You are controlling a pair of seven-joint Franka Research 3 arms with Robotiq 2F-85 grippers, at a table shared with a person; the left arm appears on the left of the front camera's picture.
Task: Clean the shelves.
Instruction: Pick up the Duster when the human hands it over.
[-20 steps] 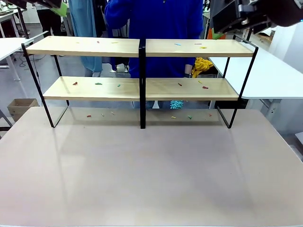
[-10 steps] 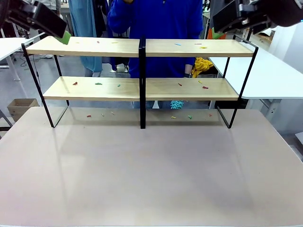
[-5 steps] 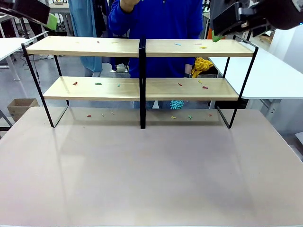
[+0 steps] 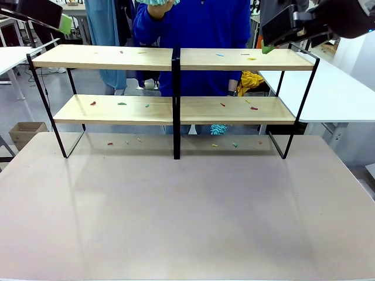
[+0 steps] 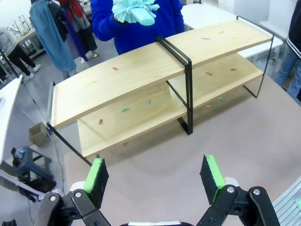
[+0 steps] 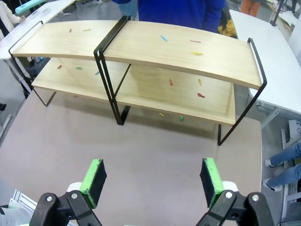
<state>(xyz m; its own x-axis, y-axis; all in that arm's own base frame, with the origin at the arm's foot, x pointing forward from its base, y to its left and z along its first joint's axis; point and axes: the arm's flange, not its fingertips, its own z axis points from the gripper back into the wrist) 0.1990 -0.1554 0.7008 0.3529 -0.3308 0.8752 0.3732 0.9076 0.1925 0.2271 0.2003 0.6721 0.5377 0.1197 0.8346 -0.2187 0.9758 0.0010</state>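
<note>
Shelves point(image 4: 88, 57) sit along the table's point(image 4: 187, 222) far edge, spanning most of its width. Coloured scraps point(image 4: 122, 103) are on both boards and on the table under the lower one. Left gripper point(image 5: 154, 165) is up past the rack's left end and right gripper point(image 6: 151, 172) is over its right end, both with fingers spread wide and nothing between them. The person across the table holds a teal duster point(image 5: 134, 10) above the top board near the centre post point(image 4: 176, 99). Risks as I see them: 1) if this is a handover, whichever arm takes it reaches over the top board toward a hand, so a bad approach could clip the raised end rail or pinch fingers instead of the handle. 2) The rack looks light on a thin frame, so a sideways push while wiping could slide it off the far edge or rock it. 3) The lower tier looks tight, so the wrist could jam under the top board. 4) The post splits each board, so a full-width sweep hits it. 5) Careless sweeping just moves scraps onto the table or floor. 6) Both arms working the middle could collide.
</note>
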